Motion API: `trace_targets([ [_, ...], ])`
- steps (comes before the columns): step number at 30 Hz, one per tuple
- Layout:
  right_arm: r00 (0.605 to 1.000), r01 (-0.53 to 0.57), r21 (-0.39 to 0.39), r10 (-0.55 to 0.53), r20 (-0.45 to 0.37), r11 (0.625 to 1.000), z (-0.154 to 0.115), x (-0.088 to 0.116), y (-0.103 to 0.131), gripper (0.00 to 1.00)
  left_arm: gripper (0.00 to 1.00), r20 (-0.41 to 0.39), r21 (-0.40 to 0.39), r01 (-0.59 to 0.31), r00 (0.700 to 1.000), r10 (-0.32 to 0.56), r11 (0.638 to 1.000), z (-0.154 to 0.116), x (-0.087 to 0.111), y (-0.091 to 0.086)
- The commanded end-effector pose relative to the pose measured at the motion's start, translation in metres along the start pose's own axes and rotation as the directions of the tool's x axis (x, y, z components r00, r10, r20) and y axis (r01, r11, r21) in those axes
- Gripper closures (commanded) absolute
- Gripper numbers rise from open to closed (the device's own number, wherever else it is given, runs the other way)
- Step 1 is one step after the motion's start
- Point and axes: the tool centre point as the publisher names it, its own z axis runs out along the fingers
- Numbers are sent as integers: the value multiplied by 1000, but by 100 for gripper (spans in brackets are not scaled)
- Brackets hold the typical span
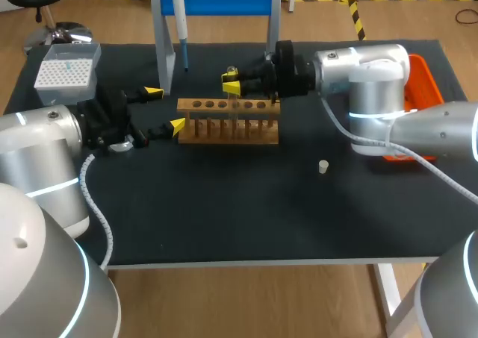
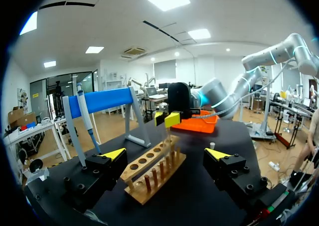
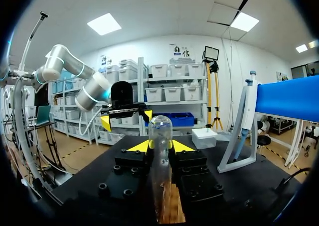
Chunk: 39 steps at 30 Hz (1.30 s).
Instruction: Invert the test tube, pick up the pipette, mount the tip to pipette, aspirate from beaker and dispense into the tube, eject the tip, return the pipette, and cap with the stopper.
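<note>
Right jaws clamp test tube (image 3: 160, 141) over wooden rack (image 1: 228, 137).

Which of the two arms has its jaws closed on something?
The right arm: its jaws are shut on the test tube at the wooden rack. The left arm has open jaws beside the rack, holding nothing.
</note>
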Motion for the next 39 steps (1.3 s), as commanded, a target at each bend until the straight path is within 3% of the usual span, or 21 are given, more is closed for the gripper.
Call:
trace_targets([
  [1, 1000, 0, 3, 0, 5, 1000, -2, 3, 4, 100, 0, 5, -1, -1, 1000, 1, 1000, 1, 1, 0],
  [18, 1000, 0, -4, 0, 18, 1000, -5, 4, 14, 100, 0, 5, -1, -1, 1000, 1, 1000, 1, 1, 0],
  [39, 999, 33, -17, -33, 25, 999, -8, 8, 52, 100, 0, 5, -1, -1, 1000, 1, 1000, 1, 1, 0],
])
